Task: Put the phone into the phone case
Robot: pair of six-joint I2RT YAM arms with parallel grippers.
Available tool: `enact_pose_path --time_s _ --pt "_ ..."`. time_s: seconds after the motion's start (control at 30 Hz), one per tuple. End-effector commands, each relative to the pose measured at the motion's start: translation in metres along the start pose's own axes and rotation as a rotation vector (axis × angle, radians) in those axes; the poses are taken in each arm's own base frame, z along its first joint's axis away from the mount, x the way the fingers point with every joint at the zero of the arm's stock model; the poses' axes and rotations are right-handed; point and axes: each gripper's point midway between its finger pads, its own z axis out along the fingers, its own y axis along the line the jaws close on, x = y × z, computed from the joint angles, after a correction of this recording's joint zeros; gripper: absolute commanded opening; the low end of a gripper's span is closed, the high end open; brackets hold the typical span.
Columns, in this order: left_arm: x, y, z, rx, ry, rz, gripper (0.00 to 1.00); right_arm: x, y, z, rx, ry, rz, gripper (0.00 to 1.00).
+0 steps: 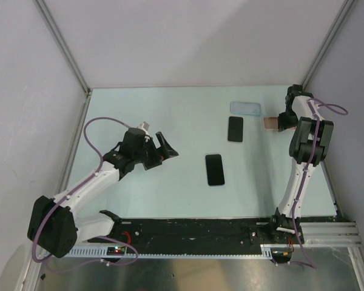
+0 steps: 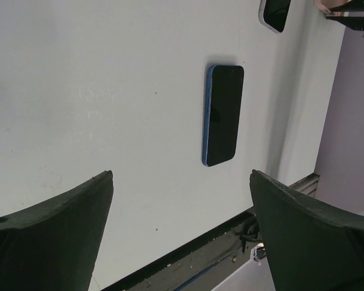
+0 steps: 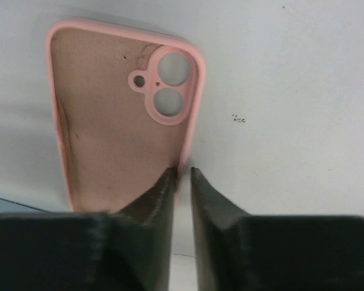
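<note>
Shows a pale table (image 1: 170,115) from above. Mid-table, near phone (image 1: 214,169) lying flat, face up; behind it, far phone (image 1: 235,128), with blue case (image 1: 245,108) just beyond, apart from both. At back right, right gripper (image 3: 182,171) pinching pink case (image 3: 109,121) by its rim, hollow inside in view. At left, left gripper (image 2: 181,179) hanging wide open, holding nothing, well apart from both phones.

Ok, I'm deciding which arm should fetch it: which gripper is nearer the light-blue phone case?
Right. The right gripper sits just right of the phone case, pinching the rim of the pink case; the left gripper hangs open far across the table to its left.
</note>
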Motion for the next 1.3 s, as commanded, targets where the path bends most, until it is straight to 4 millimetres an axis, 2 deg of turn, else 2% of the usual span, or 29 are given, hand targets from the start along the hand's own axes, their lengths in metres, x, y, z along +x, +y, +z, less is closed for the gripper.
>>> enact_pose_path --time_s 0.0,0.07,0.17,0.23,0.3,0.37,0.43,0.53,0.6,0.7,0.83,0.97,1.1,1.27 --pt "-0.004 -0.009 -0.007 0.049 -0.016 0.019 0.97 0.001 0.0 0.002 0.011 0.017 -0.043 0.11" --pt "-0.003 -0.008 -0.007 0.047 -0.017 0.016 0.97 0.004 -0.001 0.0 0.004 0.031 -0.078 0.03" --pt "-0.004 -0.008 -0.009 0.05 -0.024 0.013 0.97 0.002 -0.001 -0.017 -0.047 0.036 -0.147 0.0" --pt "-0.005 -0.009 -0.012 0.057 -0.034 0.012 0.97 0.0 0.002 -0.039 -0.117 0.031 -0.198 0.0" --pt "-0.007 -0.011 -0.017 0.066 -0.051 0.014 0.97 0.003 0.009 -0.073 -0.22 0.032 -0.265 0.0" --pt "-0.011 -0.01 -0.021 0.063 -0.076 0.007 0.97 0.014 0.014 -0.115 -0.32 0.029 -0.36 0.0" --pt "-0.015 -0.005 -0.026 0.055 -0.108 -0.011 0.97 0.041 0.017 -0.153 -0.406 0.016 -0.502 0.0" --pt "-0.023 0.007 -0.034 0.028 -0.16 -0.047 0.97 0.11 0.012 -0.197 -0.503 0.018 -0.75 0.0" --pt "-0.028 0.018 -0.04 -0.001 -0.195 -0.072 0.97 0.16 0.003 -0.213 -0.559 0.053 -0.896 0.0" --pt "-0.032 0.034 -0.049 -0.038 -0.228 -0.103 0.98 0.235 -0.013 -0.229 -0.616 0.083 -1.085 0.0" --pt "-0.035 0.046 -0.059 -0.068 -0.266 -0.129 0.98 0.317 -0.035 -0.243 -0.671 0.099 -1.249 0.0" --pt "-0.033 0.053 -0.065 -0.084 -0.279 -0.131 0.98 0.38 -0.06 -0.243 -0.717 0.147 -1.412 0.0" --pt "-0.03 0.062 -0.066 -0.104 -0.282 -0.139 0.98 0.41 -0.08 -0.234 -0.708 0.167 -1.54 0.0" --pt "-0.028 0.066 -0.063 -0.12 -0.273 -0.149 0.98 0.419 -0.09 -0.221 -0.672 0.167 -1.599 0.0"
